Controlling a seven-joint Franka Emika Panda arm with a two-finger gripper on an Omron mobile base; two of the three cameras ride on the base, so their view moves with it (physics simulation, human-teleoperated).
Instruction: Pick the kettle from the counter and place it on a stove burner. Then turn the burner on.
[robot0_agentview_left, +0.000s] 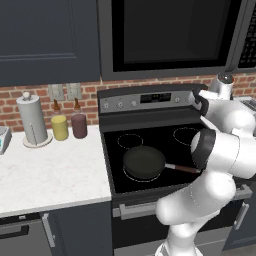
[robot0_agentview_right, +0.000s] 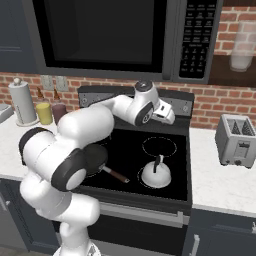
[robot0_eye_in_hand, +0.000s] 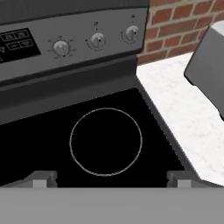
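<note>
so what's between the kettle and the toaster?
Nothing stands there in the right base view: past the kettle come bare black cooktop, then white counter, up to the toaster.

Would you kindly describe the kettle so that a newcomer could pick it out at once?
Find the black glass cooktop under the microwave. On its front right burner sits the kettle, small, rounded and silvery-white with a dark handle. Its neighbour, the frying pan, is flat and dark, and the toaster is boxy.

No text can be read: the stove's display panel (robot0_eye_in_hand: 17, 41) and the microwave keypad (robot0_agentview_right: 197, 37) show only blurred, illegible marks.
</note>
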